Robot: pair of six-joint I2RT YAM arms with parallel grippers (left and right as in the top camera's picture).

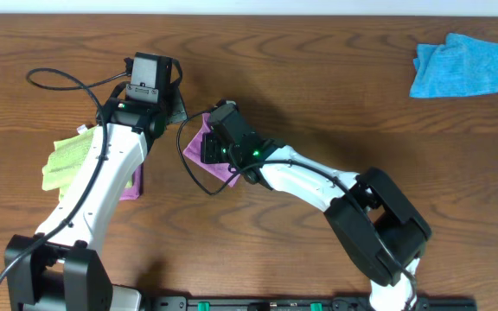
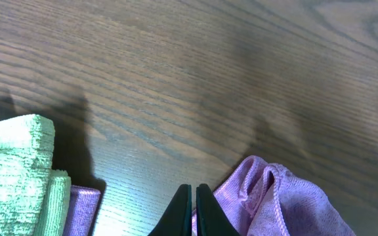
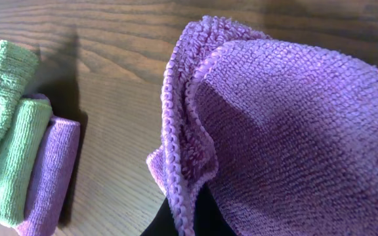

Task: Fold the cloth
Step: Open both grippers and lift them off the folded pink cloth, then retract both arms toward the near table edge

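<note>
The purple cloth (image 1: 195,154) lies bunched at the table's middle, between my two arms. In the right wrist view the cloth (image 3: 294,131) fills the right side, and its stitched edge runs down between the fingers of my right gripper (image 3: 189,219), which is shut on that edge. From overhead, my right gripper (image 1: 210,138) sits over the cloth. My left gripper (image 2: 193,210) is shut, its tips over bare wood just left of the cloth's rumpled edge (image 2: 274,203). It also shows in the overhead view (image 1: 176,112). A small white tag shows at the lime-green cloth on the left.
A lime-green cloth (image 1: 67,160) lies folded at the left, with a folded purple piece (image 1: 132,186) beside it under my left arm. Both also show in the right wrist view: the green (image 3: 8,131) and the purple (image 3: 51,170). A bright blue cloth (image 1: 461,65) lies far right at the back.
</note>
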